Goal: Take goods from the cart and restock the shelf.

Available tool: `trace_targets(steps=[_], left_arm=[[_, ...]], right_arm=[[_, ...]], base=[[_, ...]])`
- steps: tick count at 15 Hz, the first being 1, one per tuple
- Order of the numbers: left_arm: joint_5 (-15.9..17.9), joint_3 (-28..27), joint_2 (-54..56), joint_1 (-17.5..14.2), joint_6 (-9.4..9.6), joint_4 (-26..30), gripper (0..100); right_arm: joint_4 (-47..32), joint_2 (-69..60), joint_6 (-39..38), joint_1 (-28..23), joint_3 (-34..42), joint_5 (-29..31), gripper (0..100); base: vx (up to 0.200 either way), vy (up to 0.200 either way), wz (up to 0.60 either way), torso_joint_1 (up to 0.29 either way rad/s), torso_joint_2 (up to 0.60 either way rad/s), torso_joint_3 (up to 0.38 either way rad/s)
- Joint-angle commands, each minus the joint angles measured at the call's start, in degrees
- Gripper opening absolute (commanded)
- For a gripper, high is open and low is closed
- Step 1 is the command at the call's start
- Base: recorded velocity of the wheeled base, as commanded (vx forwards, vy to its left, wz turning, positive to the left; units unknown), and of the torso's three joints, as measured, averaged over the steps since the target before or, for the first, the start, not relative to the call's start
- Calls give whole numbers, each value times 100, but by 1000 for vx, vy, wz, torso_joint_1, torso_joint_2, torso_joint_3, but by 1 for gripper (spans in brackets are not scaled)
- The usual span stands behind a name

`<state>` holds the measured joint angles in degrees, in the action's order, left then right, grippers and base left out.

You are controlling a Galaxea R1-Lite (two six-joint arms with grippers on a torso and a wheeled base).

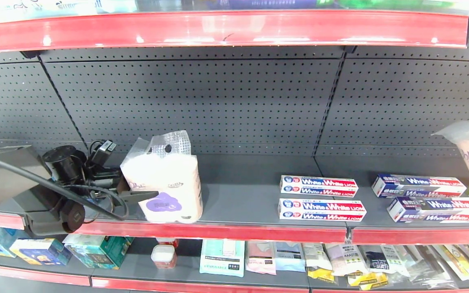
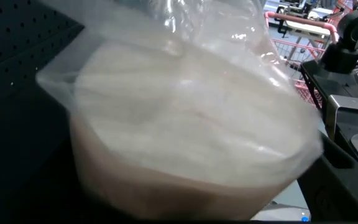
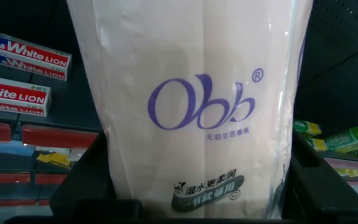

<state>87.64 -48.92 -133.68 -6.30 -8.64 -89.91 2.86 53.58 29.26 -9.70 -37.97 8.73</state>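
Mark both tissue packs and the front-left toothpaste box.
left tissue pack (image 1: 165, 175), head view, middle of wrapper front.
right tissue pack (image 3: 197, 112), right wrist view, printed front.
front-left toothpaste box (image 1: 322, 209), head view, top face.

I log the print by carrier.
- Right tissue pack: large purple logo word with a registered mark, small purple characters beneath, and a green oval badge lettered in white.
- Left tissue pack: small purple logo and a purple patch of tiny print.
- Toothpaste boxes: white lettering on blue and red bands.
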Motion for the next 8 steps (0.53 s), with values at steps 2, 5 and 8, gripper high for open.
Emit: trace_targets(steps=[2, 5, 8], left_arm=[[-19, -346, 114, -38, -155, -9, 100], [-45, -250, 396, -38, -252, -9, 100], [-71, -91, 545, -38, -287, -9, 100]], right_arm=[[4, 39, 1, 4, 0, -3, 0], [4, 30, 1, 12, 62, -3, 0], [4, 30, 1, 12, 62, -3, 0]], base=[[0, 0, 0, 0, 0, 0], [0, 0, 0, 0, 0, 0], [0, 0, 0, 0, 0, 0]])
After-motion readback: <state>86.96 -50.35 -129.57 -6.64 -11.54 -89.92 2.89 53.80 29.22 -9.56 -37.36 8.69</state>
